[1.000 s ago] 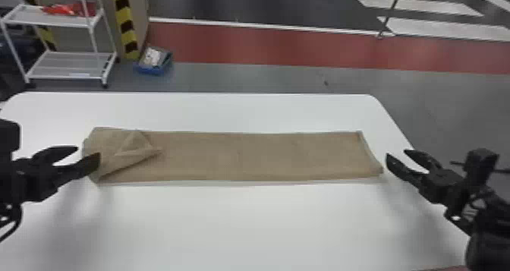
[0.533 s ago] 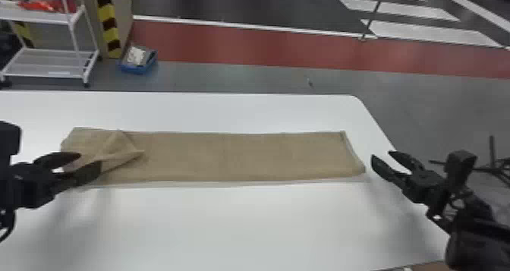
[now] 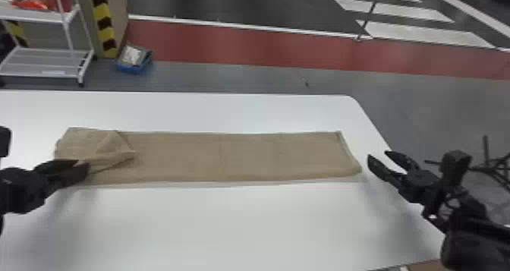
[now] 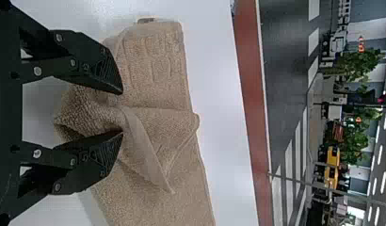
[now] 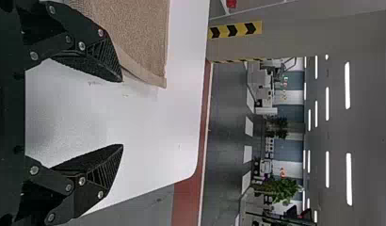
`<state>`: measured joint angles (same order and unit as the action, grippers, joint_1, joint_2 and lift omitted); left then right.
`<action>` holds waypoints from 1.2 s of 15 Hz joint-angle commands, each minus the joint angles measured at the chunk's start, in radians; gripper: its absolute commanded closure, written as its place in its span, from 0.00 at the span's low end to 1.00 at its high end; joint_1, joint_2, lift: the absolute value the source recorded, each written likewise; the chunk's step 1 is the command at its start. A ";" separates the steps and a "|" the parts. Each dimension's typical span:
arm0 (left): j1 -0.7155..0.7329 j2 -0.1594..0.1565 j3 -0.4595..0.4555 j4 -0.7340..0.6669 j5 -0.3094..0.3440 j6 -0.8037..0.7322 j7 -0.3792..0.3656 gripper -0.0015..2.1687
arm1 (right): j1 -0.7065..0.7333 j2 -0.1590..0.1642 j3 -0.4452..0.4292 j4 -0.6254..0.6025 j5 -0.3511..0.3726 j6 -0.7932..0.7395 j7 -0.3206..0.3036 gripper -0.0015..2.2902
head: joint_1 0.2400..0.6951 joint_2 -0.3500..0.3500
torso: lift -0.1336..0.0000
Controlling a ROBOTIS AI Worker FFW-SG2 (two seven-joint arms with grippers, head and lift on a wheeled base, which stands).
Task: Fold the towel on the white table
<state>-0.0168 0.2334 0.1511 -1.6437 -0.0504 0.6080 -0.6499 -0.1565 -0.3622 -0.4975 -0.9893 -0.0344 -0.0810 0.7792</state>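
The towel (image 3: 246, 156) lies in a long tan strip across the middle of the head view, running from the left part of the frame to right of center, on the white table (image 3: 227, 228). Most of it is flat. At its left end a loose flap (image 3: 100, 147) is turned over and rumpled, its point aimed toward the right of the frame.

The left pincer (image 3: 83, 164) is at the left of the frame, over the near edge of the towel's turned-over end. In the left wrist view the pincer (image 4: 122, 114) stands partly open, its two fingers apart, with a raised bunch of the towel showing between them.

The right pincer (image 3: 377, 155) is right of center, just beyond the towel's right end. It is partly open and holds nothing; the right wrist view shows a corner of the towel near one finger.

Past the table, a white cart (image 3: 49, 57) stands in the upper left of the frame with red items (image 3: 32, 3) on a shelf. Beside it are a yellow-and-black striped post (image 3: 103, 8) and a blue box (image 3: 131, 68) on the floor. A red strip (image 3: 243, 44) crosses the floor toward the upper right.
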 commanded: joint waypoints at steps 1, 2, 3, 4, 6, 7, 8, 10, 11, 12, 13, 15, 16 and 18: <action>0.011 -0.003 0.008 -0.028 0.012 -0.004 0.006 0.42 | 0.000 -0.001 -0.004 0.001 0.001 0.004 0.000 0.20 | 1.00 0.19 | 0.08; 0.015 -0.008 0.019 -0.042 0.015 -0.013 0.006 0.41 | 0.000 -0.001 -0.006 0.001 0.001 0.004 0.000 0.20 | 1.00 0.19 | 0.08; 0.015 -0.008 0.022 -0.053 0.018 -0.013 0.009 0.41 | 0.002 -0.003 -0.006 0.001 0.001 0.004 0.000 0.20 | 1.00 0.19 | 0.08; 0.015 -0.008 0.025 -0.054 0.018 -0.013 0.012 0.40 | 0.002 -0.003 -0.006 0.001 0.001 0.004 0.002 0.20 | 1.00 0.19 | 0.08; 0.015 -0.008 0.028 -0.054 0.020 -0.010 0.015 0.40 | 0.002 -0.003 -0.004 0.000 0.004 0.007 0.009 0.20 | 1.00 0.19 | 0.08; 0.015 -0.009 0.027 -0.054 0.020 -0.010 0.018 0.40 | 0.017 0.000 -0.003 -0.025 0.002 0.019 0.017 0.20 | 1.00 0.19 | 0.08; 0.015 -0.009 0.027 -0.053 0.020 -0.010 0.019 0.40 | 0.051 0.011 -0.001 -0.089 -0.019 0.047 0.020 0.21 | 1.00 0.20 | 0.08; 0.015 -0.011 0.027 -0.053 0.021 -0.007 0.021 0.40 | 0.087 0.045 -0.006 -0.216 -0.047 0.163 0.057 0.41 | 1.00 0.20 | 0.08; 0.015 -0.012 0.030 -0.054 0.021 -0.004 0.019 0.40 | 0.100 0.062 -0.006 -0.282 -0.047 0.243 0.080 0.63 | 1.00 0.21 | 0.08; 0.015 -0.012 0.031 -0.054 0.024 -0.001 0.019 0.40 | 0.110 0.081 0.004 -0.344 -0.044 0.310 0.104 0.77 | 1.00 0.23 | 0.08; 0.017 -0.014 0.033 -0.054 0.032 0.002 0.019 0.40 | 0.126 0.108 0.013 -0.397 -0.041 0.344 0.124 0.82 | 1.00 0.26 | 0.08; 0.020 -0.014 0.045 -0.067 0.044 0.020 0.018 0.40 | 0.173 0.161 0.073 -0.520 -0.044 0.399 0.126 0.83 | 1.00 0.31 | 0.08; 0.020 -0.014 0.047 -0.068 0.044 0.036 0.018 0.40 | 0.189 0.180 0.108 -0.557 -0.047 0.421 0.126 0.83 | 1.00 0.34 | 0.08; 0.020 -0.017 0.050 -0.076 0.046 0.042 0.019 0.40 | 0.189 0.230 0.195 -0.594 -0.050 0.464 0.121 0.83 | 1.00 0.43 | 0.08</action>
<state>0.0030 0.2180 0.1978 -1.7133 -0.0064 0.6441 -0.6306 0.0288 -0.1682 -0.3654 -1.5537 -0.0822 0.3530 0.9032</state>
